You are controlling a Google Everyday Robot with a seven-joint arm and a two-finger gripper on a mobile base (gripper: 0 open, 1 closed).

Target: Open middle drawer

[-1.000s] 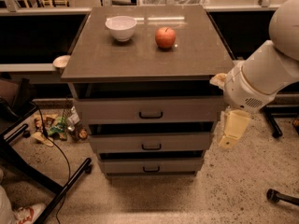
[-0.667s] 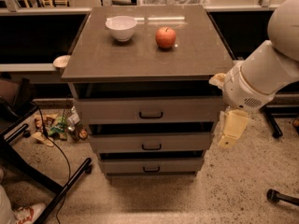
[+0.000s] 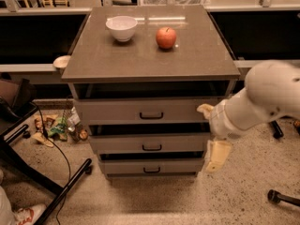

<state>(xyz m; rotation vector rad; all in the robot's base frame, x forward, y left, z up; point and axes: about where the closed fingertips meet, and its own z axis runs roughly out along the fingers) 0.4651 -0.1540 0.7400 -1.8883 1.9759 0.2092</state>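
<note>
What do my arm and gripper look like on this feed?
The arm is a bulky, rounded white shell tapering to a cylindrical wrist. The gripper, hanging just right of the drawer cabinet, is pale cream and blocky. No cables or markings are visible.

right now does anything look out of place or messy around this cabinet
Mainly the floor left of the cabinet, where litter lies scattered. The middle drawer sits level, and the bowl and apple stand upright on top. The hand hangs by the drawers' right edge.
</note>
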